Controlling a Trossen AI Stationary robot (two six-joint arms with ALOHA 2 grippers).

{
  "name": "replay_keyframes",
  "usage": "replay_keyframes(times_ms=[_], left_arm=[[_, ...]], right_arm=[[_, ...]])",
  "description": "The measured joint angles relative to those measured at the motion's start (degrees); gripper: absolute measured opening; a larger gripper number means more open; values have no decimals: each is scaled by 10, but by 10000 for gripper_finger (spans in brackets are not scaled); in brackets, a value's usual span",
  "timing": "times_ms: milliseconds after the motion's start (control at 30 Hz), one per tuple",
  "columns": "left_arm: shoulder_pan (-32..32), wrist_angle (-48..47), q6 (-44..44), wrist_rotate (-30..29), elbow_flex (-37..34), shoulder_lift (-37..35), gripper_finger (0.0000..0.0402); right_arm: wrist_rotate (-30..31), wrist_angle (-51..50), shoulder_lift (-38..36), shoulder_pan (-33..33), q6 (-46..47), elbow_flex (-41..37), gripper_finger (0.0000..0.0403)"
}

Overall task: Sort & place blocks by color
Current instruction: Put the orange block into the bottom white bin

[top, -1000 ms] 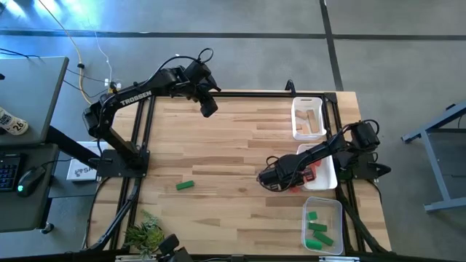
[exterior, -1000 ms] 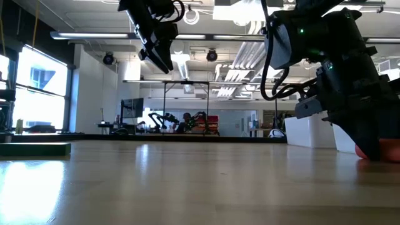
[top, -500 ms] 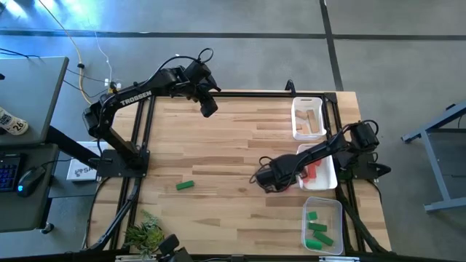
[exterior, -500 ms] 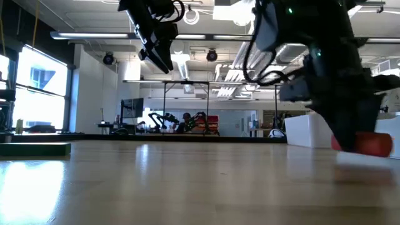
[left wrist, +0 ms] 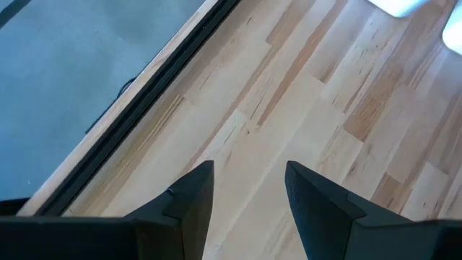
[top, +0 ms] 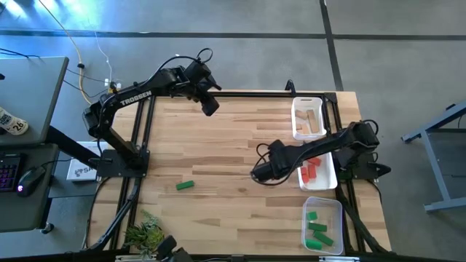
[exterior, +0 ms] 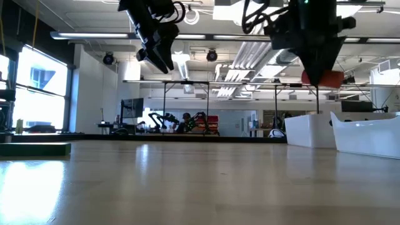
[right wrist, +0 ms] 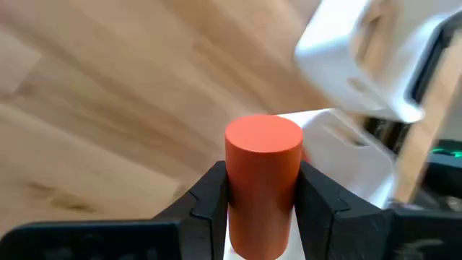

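My right gripper (top: 256,173) hangs above the table's middle right, just left of the white tray (top: 329,175) that holds red blocks. It is shut on a red cylinder block (right wrist: 263,180), which also shows as a red block (exterior: 325,78) high over the table in the low view. A green block (top: 185,185) lies flat on the table at the near left. My left gripper (top: 210,108) waits open over the far left of the table, with bare wood between its fingers (left wrist: 191,198). My right gripper pinches the red cylinder's curved side (right wrist: 238,195) between its two fingers (right wrist: 209,198), one on each side. The fingers slant down from above. One flat end (right wrist: 263,136) points away from the wrist. The block is lifted clear of the table.
A white tray (top: 297,116) with tan blocks stands at the far right. A clear tray (top: 336,211) with green blocks stands at the near right. Bare wood stretches across the table's middle and left. A plant (top: 142,234) sits by the near left corner.
My right gripper has risen from the table beside the white tray of red blocks, turning its wrist and drifting a little toward the left. The red block, which rested on the table under the fingers, now hangs lifted clear.
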Motion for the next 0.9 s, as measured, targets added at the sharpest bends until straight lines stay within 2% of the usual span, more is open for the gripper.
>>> replay_keyframes(times_ms=[67,233,467,733,900], left_arm=[[0,0,-16,0,0,0,161],[0,-13,-39,0,0,0,161],[-1,-50,-52,0,0,0,161],[-32,-154,-68,0,-1,0,161],[-77,-184,-74,0,-33,0,161]], right_arm=[[12,-13,-7,0,-3,2,95],[18,-12,-46,0,20,-66,95],[-40,33,-155,0,62,-213,95],[-80,115,-291,0,69,-320,95],[-108,130,-342,0,78,-365,140]])
